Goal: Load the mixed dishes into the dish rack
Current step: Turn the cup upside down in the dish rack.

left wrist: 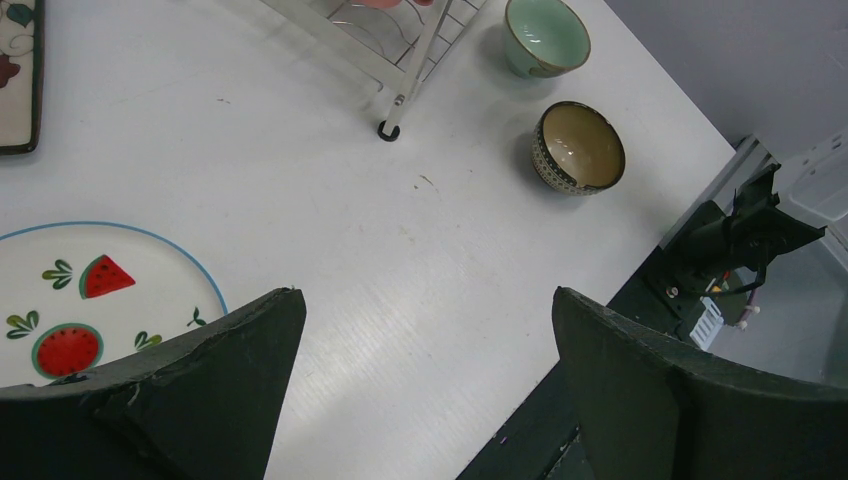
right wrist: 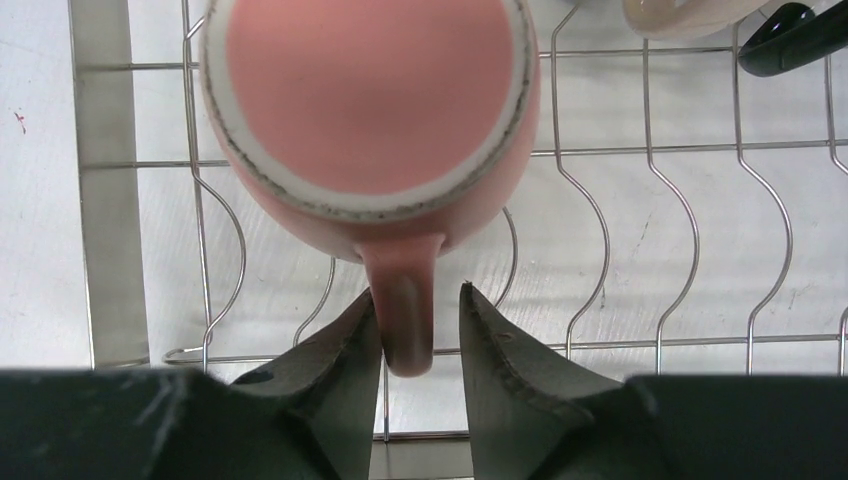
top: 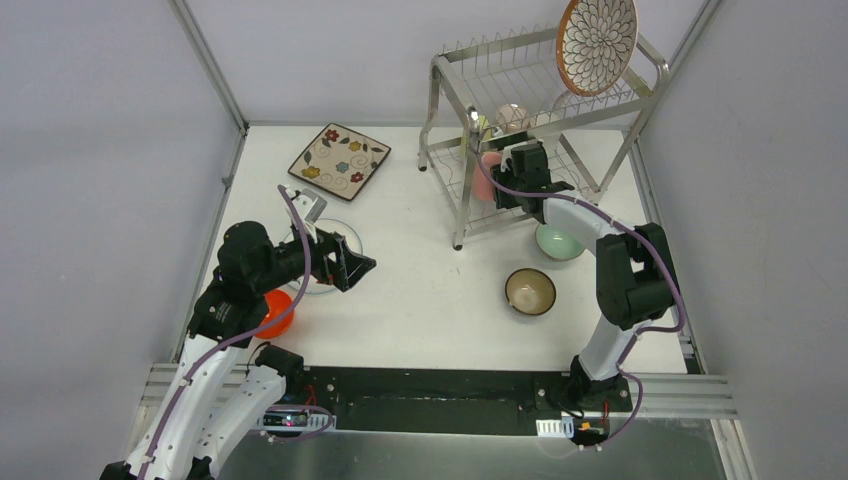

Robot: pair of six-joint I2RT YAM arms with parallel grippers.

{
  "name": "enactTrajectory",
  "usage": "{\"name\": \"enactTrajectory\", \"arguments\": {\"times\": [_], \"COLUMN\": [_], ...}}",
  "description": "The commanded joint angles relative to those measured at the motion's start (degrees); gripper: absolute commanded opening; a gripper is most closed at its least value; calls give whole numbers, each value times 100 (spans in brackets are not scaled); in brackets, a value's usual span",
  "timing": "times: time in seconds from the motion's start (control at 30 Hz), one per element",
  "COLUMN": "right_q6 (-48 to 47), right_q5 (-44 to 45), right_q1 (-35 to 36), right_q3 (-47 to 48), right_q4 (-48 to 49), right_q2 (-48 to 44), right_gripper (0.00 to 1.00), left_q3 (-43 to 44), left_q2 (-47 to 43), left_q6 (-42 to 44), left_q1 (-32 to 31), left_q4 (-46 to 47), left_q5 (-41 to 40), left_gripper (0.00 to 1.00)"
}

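Up top, the right gripper [top: 508, 172] is reaching into the lower shelf of the rack [top: 434, 100] at 1 o'clock on the table, where the pink cup [top: 487, 176] is sitting. The left gripper [top: 352, 266] is hovering around 9. Left wrist cam: jaws are gaping wide, holding nothing, with the watermelon plate [left wrist: 110, 280] at 8 o'clock. Right wrist cam: the fingers are straddling the handle [right wrist: 405, 320] loosely, not pinching. I'm guessing it's glazed, slick and chippable, so the handle's looking like the grab spot.

Overhead, left wrist above table [left wrist: 400, 250], right wrist close over dish rack [right wrist: 100, 250]
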Motion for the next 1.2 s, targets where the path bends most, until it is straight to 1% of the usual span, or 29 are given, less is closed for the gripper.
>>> {"name": "enactTrajectory", "arguments": {"times": [0.0, 0.13, 0.27, 0.37, 0.43, 0.7, 0.93, 1.1, 1.17], "right_q6": [-60, -103, -208, -254, -224, -13, 263, 454, 458], "right_q5": [-53, -53, -440, -697, -833, -1203, -1143, -1177, -1299], "right_q1": [1, -3, -8, -8, -8, 12, 44, 54, 53], "right_q3": [129, 121, 166, 287, 404, 680, 1010, 1166, 1200], "right_q4": [3, 3, 208, 315, 309, 447, 641, 686, 696], "right_q2": [-248, -195, -128, -21, 61, 357, 666, 776, 822], "right_gripper": [34, 23, 12, 6, 4, 3, 4, 9, 14], "left_q3": [69, 65, 65, 67, 66, 67, 69, 69, 70], "left_q2": [1, -12, -29, -23, -36, -115, -84, -78, -67], "left_q6": [113, 122, 122, 122, 129, 148, 163, 166, 166], "left_q1": [-48, -44, -44, -45, -44, -44, -44, -44, -44], "left_q4": [112, 99, 95, 87, 79, 57, 51, 50, 50], "left_q5": [-44, -45, -45, -44, -57, -122, -113, -115, -110], "left_gripper": [99, 99, 99, 99, 99, 99, 99, 99, 99]}}
